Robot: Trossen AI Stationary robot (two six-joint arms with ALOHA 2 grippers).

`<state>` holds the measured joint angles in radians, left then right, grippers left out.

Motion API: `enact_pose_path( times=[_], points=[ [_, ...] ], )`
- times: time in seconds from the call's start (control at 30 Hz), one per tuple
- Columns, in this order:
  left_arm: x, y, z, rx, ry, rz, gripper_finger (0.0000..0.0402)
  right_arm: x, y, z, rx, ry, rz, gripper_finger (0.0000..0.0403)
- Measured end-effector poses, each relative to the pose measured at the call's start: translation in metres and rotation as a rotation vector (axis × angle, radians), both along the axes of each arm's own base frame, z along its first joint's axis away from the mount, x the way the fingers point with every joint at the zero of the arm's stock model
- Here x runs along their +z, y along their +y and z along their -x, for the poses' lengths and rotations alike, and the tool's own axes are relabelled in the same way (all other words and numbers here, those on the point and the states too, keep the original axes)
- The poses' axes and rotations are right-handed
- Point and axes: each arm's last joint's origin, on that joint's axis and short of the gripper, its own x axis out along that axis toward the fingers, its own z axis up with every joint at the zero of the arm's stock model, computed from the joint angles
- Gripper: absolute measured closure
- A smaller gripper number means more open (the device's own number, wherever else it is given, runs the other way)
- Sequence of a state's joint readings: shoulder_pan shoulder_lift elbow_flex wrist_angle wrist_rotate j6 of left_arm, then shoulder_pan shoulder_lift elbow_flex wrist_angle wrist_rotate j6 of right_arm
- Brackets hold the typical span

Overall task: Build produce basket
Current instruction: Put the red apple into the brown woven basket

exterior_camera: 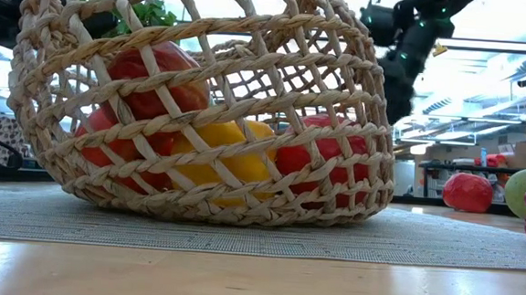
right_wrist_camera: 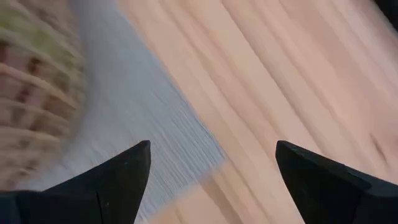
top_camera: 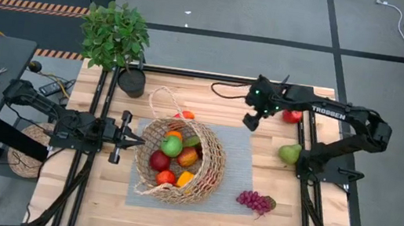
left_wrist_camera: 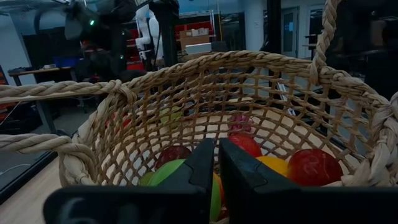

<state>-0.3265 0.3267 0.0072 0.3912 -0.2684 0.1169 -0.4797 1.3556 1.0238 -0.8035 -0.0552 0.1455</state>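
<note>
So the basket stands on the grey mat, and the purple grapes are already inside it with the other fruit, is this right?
Not quite. The basket does stand on the grey mat, but the purple grapes are not inside it: the high view shows them across the mat's right edge, partly on the bare wood.

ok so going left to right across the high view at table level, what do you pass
Left gripper with its fingers shut, at the rim → round tan wicker basket of mixed fruit on the grey mat → purple grapes → green pear. The open right gripper hovers behind, over the mat's far edge.
</note>
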Motion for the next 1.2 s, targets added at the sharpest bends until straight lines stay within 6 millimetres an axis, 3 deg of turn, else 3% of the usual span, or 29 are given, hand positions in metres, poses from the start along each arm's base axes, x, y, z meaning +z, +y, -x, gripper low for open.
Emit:
enact_pose_path(
  times=[0.27,0.6,0.93,1.2],
  points=[
    [0.000,0.000,0.000,0.000,0.000,0.000,0.0372,-0.007,-0.037,0.037,-0.318,0.124,-0.075,0.0052],
    [0.000,0.000,0.000,0.000,0.000,0.000,0.0370,-0.016,-0.059,0.064,-0.609,0.265,-0.142,0.0052],
    [0.000,0.000,0.000,0.000,0.000,0.000,0.0368,-0.027,-0.077,0.073,-0.590,0.625,-0.274,0.0052],
    [0.000,0.000,0.000,0.000,0.000,0.000,0.0371,-0.038,-0.089,0.077,-0.495,0.671,-0.303,0.0048]
  ],
)
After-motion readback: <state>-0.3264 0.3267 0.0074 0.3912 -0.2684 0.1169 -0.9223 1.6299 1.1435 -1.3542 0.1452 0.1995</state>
